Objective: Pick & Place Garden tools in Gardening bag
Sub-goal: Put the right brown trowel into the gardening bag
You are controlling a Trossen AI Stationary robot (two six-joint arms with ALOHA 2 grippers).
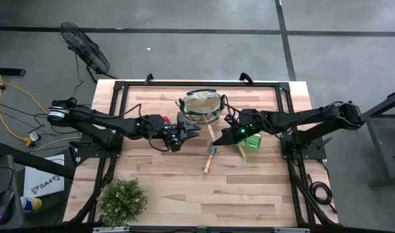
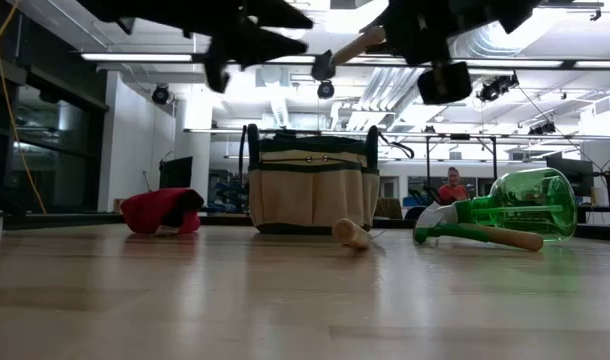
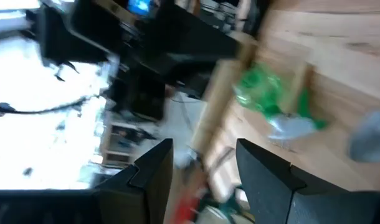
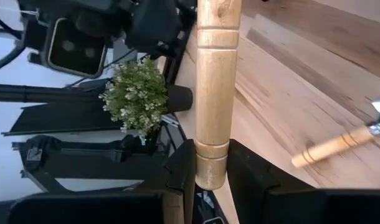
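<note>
The beige gardening bag (image 1: 202, 103) with green trim stands upright at the table's far middle and also shows in the low view (image 2: 312, 190). My right gripper (image 1: 227, 134) hovers just near and right of it, shut on a wooden-handled tool (image 4: 213, 81) that is raised above the table (image 2: 357, 45). My left gripper (image 3: 202, 171) (image 1: 183, 134) is open and empty, raised left of the bag. The green sprayer (image 2: 515, 205) lies on its side across a wooden handle (image 2: 500, 237). Another wooden-handled tool (image 1: 210, 158) lies flat in front of the bag. A red and black cloth-like thing lies left of the bag. My right gripper pinches the wooden handle at its free end (image 4: 212, 163) between its two fingers. The handle runs crosswise to the fingers. The tool is lifted clear of the table, roughly level, its dark metal end (image 2: 323, 65) toward the table's left.
A bushy green plant (image 1: 122, 199) stands at the table's near left corner. A black frame (image 1: 120, 87) runs around the table's edges. The table's near half is bare wood (image 1: 204, 200). A person (image 2: 451, 186) shows in the room beyond the table.
</note>
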